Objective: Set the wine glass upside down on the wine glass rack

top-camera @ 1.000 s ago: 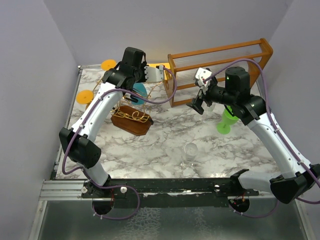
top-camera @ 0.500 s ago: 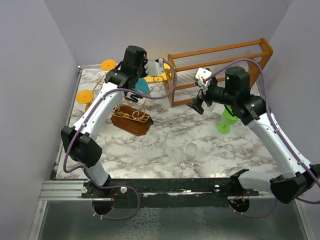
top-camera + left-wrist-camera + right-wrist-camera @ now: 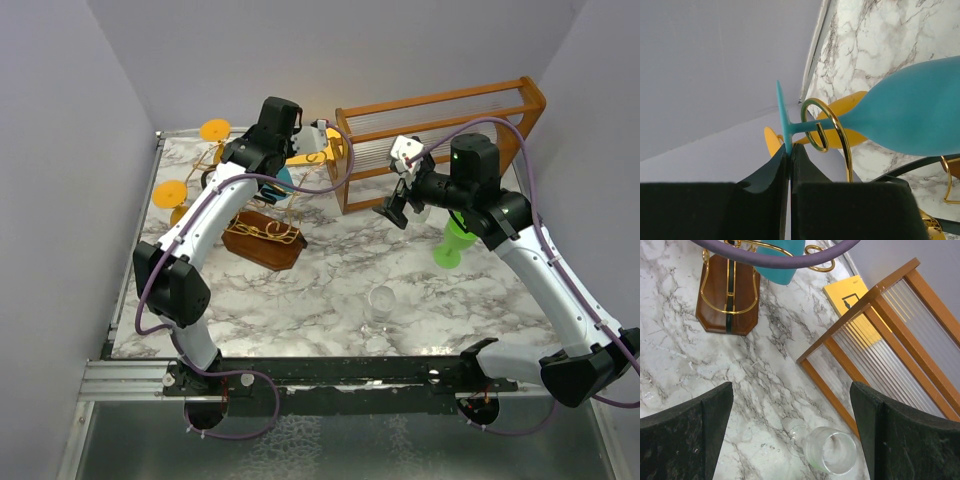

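At the back left of the marble table [image 3: 330, 260], seen from above, the left gripper [image 3: 318, 135] hangs over the wine glass rack [image 3: 265, 240], a single stand of gold wire on a brown base. One teal wine glass [image 3: 282, 180] shows just below that arm. Two orange discs [image 3: 215, 130] lie near the left edge. On the right are one green wine glass [image 3: 455, 240], two clear glasses [image 3: 382, 303] and one large wooden frame [image 3: 440, 135], with the right gripper [image 3: 400, 180] raised beside the frame. From the left wrist, the left gripper [image 3: 790, 150] is pinched tight on the teal wine glass's foot [image 3: 782, 115]. The stem passes through one gold wire loop [image 3: 815, 125], and the bowl [image 3: 910, 115] lies to the right. From the right wrist, the right gripper [image 3: 790, 390] is spread wide and holds nothing. Below it are the rack base [image 3: 727, 300], one yellow card [image 3: 852, 300], the frame [image 3: 865, 310] and one clear glass [image 3: 827, 450] standing upright.
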Robot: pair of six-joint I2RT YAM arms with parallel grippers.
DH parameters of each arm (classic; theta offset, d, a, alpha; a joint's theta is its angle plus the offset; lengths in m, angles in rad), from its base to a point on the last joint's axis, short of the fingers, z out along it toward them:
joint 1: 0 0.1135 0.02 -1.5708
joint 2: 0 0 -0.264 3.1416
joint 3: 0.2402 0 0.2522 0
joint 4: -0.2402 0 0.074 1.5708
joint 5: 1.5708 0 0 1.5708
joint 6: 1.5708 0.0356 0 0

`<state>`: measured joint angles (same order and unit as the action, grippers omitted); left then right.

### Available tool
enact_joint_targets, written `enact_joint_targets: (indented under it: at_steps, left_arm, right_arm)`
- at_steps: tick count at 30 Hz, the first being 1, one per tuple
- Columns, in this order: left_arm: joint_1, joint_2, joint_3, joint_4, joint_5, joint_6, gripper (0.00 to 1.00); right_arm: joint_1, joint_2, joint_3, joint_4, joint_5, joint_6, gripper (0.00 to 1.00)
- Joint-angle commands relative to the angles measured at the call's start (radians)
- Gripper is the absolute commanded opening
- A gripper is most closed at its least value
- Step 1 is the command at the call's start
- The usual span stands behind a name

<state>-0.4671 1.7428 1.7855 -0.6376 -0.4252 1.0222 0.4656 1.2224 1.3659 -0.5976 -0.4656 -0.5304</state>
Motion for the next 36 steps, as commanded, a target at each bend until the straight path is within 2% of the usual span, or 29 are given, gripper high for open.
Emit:
enact_joint_targets:
  at_steps: [1, 36]
  left_arm:
    - [-0.002, -0.016, 0.013, -0.022, -0.069, -0.040, 0.02]
    - [-0.041, -0.037, 0.024, -0.150, -0.077, -0.188, 0.17]
  right_arm:
    - [0.000, -0.015, -0.005, 0.025, -0.019, -0.013, 1.00]
    - [0.000, -0.021, -0.011, 0.025, -0.020, -0.015, 1.00]
